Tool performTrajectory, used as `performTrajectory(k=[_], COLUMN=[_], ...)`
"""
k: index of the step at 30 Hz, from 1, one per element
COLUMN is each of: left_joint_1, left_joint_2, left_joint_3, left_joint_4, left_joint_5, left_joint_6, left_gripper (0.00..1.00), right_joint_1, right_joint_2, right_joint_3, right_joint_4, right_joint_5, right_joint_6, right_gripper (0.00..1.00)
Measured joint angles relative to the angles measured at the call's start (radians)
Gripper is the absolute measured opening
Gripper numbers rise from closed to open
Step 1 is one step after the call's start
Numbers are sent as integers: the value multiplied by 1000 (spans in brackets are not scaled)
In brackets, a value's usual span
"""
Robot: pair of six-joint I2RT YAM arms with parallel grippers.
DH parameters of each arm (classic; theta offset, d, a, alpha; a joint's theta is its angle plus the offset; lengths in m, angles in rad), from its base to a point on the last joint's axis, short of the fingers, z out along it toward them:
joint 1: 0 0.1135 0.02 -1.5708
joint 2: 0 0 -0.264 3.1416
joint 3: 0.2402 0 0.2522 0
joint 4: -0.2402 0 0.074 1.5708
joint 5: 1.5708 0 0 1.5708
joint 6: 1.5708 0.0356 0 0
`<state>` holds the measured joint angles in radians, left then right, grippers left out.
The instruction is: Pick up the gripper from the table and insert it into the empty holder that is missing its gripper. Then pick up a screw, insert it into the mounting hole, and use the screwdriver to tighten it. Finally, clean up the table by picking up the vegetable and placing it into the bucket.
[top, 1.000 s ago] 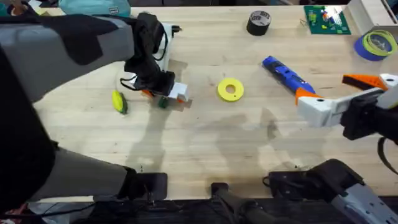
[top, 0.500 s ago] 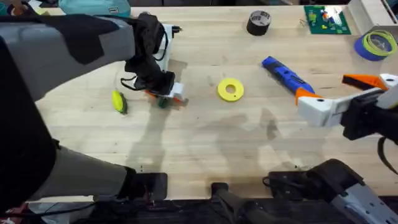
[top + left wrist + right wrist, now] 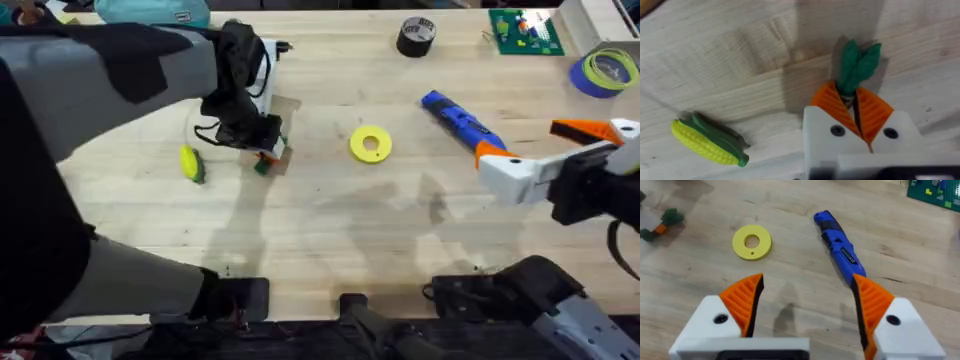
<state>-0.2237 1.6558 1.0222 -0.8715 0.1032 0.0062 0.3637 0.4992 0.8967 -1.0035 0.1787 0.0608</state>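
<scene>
Vegetable (image 3: pixel 856 62): green leafy top poking out past the left hand's (image 3: pixel 856 112) orange pads, which now sit pressed nearly together on its stem.
Change: a second ago the white fingers were spread wider over it; they have narrowed to a pinch.
Meaning: likely the clean-up grasp; lift comes next.
Beside the hand: yellow corn toy (image 3: pixel 707 141) on the tabletop (image 3: pixel 740 60).
Right hand (image 3: pixel 807 305): wide, empty, just short of the screwdriver (image 3: pixel 839 247).

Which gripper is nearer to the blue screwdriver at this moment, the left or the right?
The right. The right gripper hangs open just beside the blue screwdriver, near its bit end. The left gripper is far across the table, shut on a green leafy toy vegetable.
</scene>
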Motion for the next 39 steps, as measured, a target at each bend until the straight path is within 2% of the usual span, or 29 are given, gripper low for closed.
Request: performTrajectory(k=[6, 11, 16, 17, 19, 21, 29, 34, 39], left_joint_1=[0, 0, 0, 1, 8, 43, 129, 139, 138], left_joint_2=[-57, -202, -321, -361, -369, -337, -165, -50, 21], left_joint_3=[22, 132, 260, 298, 304, 304, 304, 304, 304], left_joint_4=[-41, -97, -99, -66, -26, 64, 236, 306, 315], left_joint_5=[0, -12, -105, -186, -223, -260, -272, -258, -253], left_joint_6=[-22, -30, -30, -26, -4, 40, 66, 69, 70], left_gripper=[18, 18, 18, 18, 18, 18, 18, 18, 18], right_joint_1=[0, 0, 0, 0, 0, 0, 0, 0, 0], right_joint_2=[0, 0, 0, 0, 0, 0, 0, 0, 0], right_joint_3=[0, 0, 0, 0, 0, 0, 0, 0, 0], right_joint_4=[0, 0, 0, 0, 0, 0, 0, 0, 0], right_joint_5=[0, 0, 0, 0, 0, 0, 0, 0, 0], right_joint_6=[0, 0, 0, 0, 0, 0, 0, 0, 0], right_gripper=[995, 995, 995, 995, 995, 995, 995, 995, 994])
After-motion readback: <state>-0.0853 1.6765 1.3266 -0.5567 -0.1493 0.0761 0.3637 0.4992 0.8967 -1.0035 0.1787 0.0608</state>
